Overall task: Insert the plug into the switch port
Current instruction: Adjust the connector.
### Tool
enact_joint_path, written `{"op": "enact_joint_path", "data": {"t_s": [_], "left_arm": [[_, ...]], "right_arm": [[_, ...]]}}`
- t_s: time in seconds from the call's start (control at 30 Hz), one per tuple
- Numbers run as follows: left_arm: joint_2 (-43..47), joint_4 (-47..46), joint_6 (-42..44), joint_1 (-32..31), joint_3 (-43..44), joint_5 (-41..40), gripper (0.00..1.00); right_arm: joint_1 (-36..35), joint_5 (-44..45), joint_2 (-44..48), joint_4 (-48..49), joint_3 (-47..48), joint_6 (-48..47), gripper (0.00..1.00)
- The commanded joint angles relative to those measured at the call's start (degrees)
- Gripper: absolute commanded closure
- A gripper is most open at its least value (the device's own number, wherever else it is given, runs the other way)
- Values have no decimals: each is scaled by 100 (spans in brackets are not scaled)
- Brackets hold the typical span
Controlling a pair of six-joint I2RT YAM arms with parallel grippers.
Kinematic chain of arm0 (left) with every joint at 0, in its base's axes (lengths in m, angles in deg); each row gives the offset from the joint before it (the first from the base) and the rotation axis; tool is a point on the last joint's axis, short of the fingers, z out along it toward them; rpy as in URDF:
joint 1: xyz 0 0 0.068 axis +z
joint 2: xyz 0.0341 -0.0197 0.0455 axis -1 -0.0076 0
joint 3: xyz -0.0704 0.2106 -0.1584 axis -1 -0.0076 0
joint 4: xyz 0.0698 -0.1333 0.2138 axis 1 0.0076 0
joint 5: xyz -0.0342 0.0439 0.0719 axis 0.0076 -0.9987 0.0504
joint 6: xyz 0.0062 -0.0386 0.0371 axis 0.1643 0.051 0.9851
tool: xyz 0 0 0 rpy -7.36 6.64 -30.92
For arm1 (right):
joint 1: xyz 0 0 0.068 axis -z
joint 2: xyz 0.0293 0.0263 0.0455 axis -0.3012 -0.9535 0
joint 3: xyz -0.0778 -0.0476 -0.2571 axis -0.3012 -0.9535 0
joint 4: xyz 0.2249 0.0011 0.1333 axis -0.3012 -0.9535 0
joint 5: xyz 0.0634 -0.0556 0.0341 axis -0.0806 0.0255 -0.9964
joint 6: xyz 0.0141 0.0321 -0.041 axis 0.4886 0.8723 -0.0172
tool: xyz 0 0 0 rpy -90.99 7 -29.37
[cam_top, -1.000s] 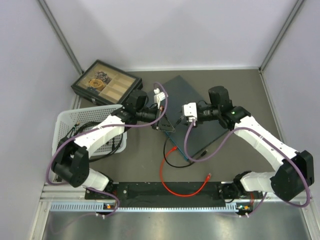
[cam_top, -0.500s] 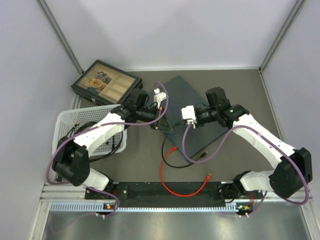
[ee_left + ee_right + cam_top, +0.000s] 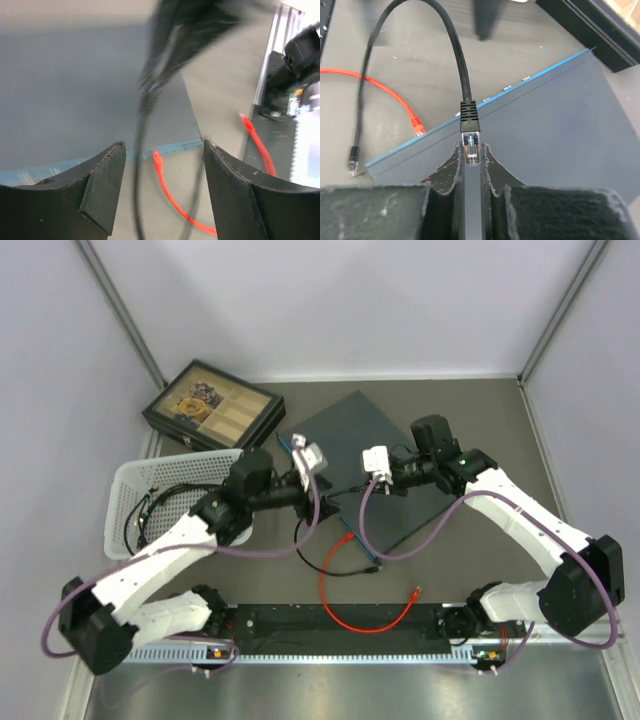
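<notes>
Right hand pinches plug — lengthwise along fingers, cable outward.

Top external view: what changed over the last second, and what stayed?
The left arm swung its elbow near-left, drawing its wrist back; slack in the black cable shifted leftwards. The right gripper has closed on the plug; the switch and red cable stayed.

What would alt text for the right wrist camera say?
The right claw pinches the clear plug of a black cable over the flat grey switch, whose teal edge lies just ahead. A red cable lies on the table beyond.
</notes>
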Motion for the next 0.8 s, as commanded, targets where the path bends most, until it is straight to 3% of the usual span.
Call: {"op": "enact_joint_path", "data": {"t_s": [0.0,0.03,0.27,0.43,0.6,0.77], "left_arm": [[860,-1984,1730,-804,-1072,-998,32],[939,-2421,1862,-988,-1213,-1173,32],[422,-2819,2671,-1332,-1311,-1456,32],[167,-3550,2724,-1359,-1452,-1649,39],[-26,-3569,2452,-1359,-1364,-1518,53],[-167,-3332,2329,-1341,-1285,-1272,61]], "right_arm": [[-74,-345,25,213,78,568,100],[-83,-407,43,326,34,708,100],[-83,-627,377,801,-414,1000,100],[-83,-618,544,942,-608,1017,100],[-83,-592,570,995,-643,1035,100],[-83,-592,579,1039,-687,1035,100]]}}
